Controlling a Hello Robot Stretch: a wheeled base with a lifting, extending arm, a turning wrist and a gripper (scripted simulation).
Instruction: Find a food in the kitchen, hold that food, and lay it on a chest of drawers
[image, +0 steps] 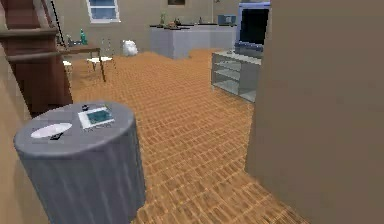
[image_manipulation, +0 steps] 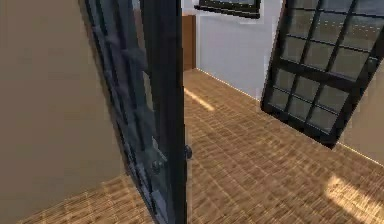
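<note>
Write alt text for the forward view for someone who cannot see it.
A round grey table with a white plate stands close at lower left; wooden floor runs to a far kitchen counter, with a television at the right.

A round grey table (image: 85, 178) stands on the wooden floor (image: 190, 110), carrying a flat white oval dish (image: 50, 131) and a white-edged square thing (image: 97, 118). A small dark thing (image: 85, 107) lies just beyond the square.
</note>
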